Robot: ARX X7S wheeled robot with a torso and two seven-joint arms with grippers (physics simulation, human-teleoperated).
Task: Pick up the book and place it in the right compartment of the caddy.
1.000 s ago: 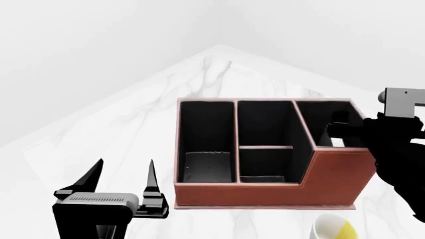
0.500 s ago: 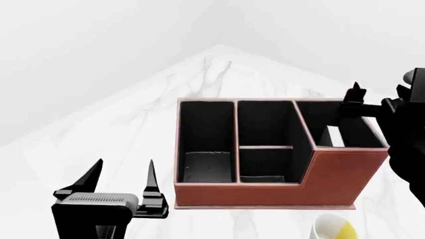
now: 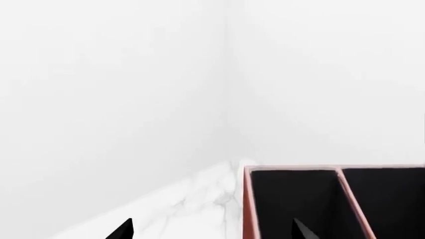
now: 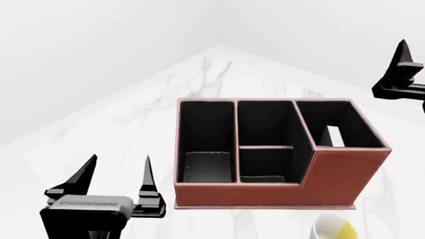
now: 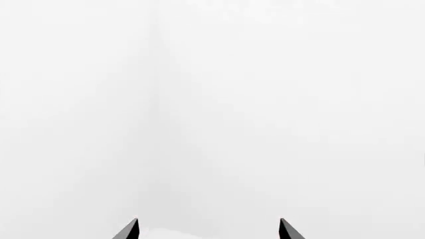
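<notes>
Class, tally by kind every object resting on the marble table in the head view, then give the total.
Caddy: 1
Book, standing in the caddy's right compartment: 1
Mug, partly cut off by the frame's edge: 1
Total: 3

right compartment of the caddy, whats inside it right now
In the head view, the right compartment of the caddy holds the book: only a strip of white page edges shows against the black lining. Its black covers blend in, and the front wall hides the compartment floor.
</notes>
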